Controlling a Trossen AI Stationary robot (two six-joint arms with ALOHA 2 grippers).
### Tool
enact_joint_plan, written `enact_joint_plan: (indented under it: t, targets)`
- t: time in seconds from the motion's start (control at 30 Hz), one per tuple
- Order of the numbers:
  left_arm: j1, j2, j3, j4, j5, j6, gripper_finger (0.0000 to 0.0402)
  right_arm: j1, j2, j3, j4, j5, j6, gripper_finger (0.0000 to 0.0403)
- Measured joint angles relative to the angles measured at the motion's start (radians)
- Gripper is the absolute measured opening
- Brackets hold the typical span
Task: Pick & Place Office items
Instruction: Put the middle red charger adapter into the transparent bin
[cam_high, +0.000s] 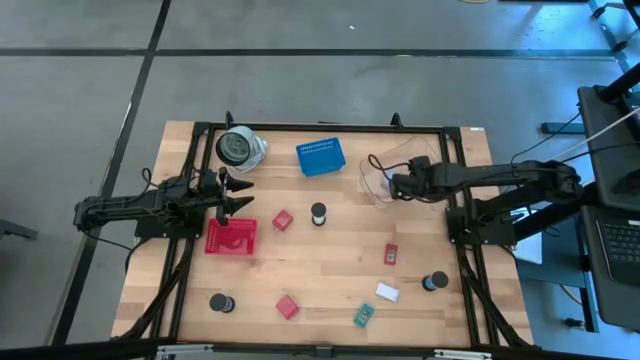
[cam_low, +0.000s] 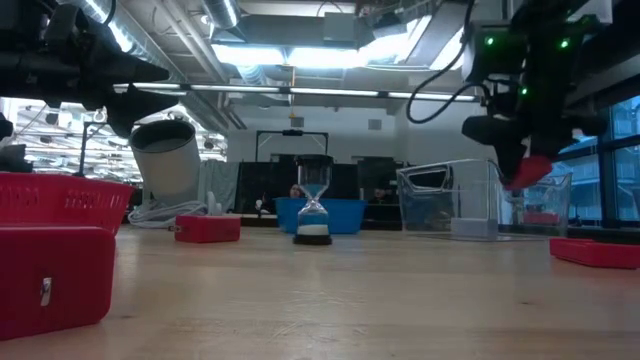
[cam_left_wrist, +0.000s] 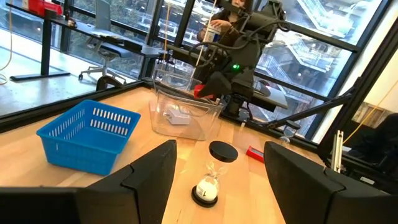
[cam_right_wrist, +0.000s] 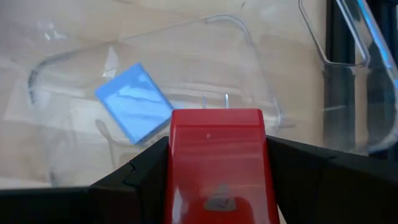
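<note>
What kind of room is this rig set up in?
Probably a robotics lab or workshop in an office building: wooden worktable in a black metal frame, bare concrete floor, large glass windows beside desks and rolling office chairs.

The dark left arm is reaching in from the table's left edge, its left gripper (cam_high: 231, 195) held level, with fingers (cam_left_wrist: 146, 180) spread apart and holding nothing. The dark right arm is stretching in from the right edge towards the back, its right gripper (cam_high: 390, 186) clamping a small red block (cam_right_wrist: 216, 165) between its fingers.
</note>
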Motion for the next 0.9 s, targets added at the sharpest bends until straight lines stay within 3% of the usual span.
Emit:
enact_joint_plan:
  t: [0.37,0.7,0.9]
  targets:
    - [0.0,0.0,0.0,0.0,0.0,0.007,0.0239,-0.112,0.0,-0.058,0.139,-0.019,-0.096,0.0212]
    - [0.0,0.0,0.0,0.0,0.001,0.008,0.0239,-0.268,0.016,-0.198,0.484,-0.02,-0.228,0.0212]
    - [0.0,0.0,0.0,0.0,0.002,0.009,0.0239,-0.314,0.018,-0.214,0.503,-0.023,-0.273,0.0224]
